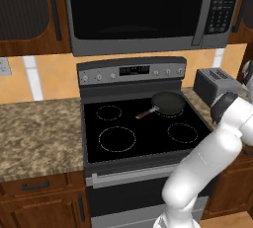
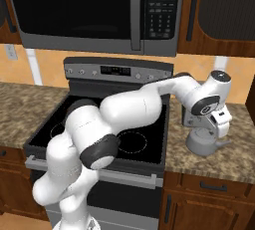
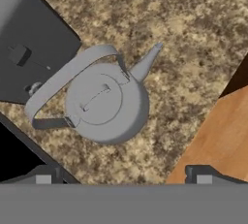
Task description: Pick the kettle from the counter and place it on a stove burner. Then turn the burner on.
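My arm reaches right across the stove, hand above the kettle.

My gripper (image 3: 123, 173) hangs over the squat silver-grey kettle (image 3: 104, 103), fingers spread wide and holding nothing. The kettle sits on the speckled granite counter (image 2: 234, 159) right of the black glass stove (image 1: 118, 123), just in front of the boxy grey toaster (image 1: 215, 81). Its thin handle arches over the round lid.

A black glass-top stove (image 1: 138, 128) stands between dark reddish wooden cabinets (image 1: 39, 200). Directly above the stove hangs a black microwave (image 1: 143, 10) with wooden upper cabinets (image 1: 29, 15) on either side. Behind the stove runs an orange tiled wall (image 1: 49, 76) with a white outlet (image 1: 5, 66) at its left.
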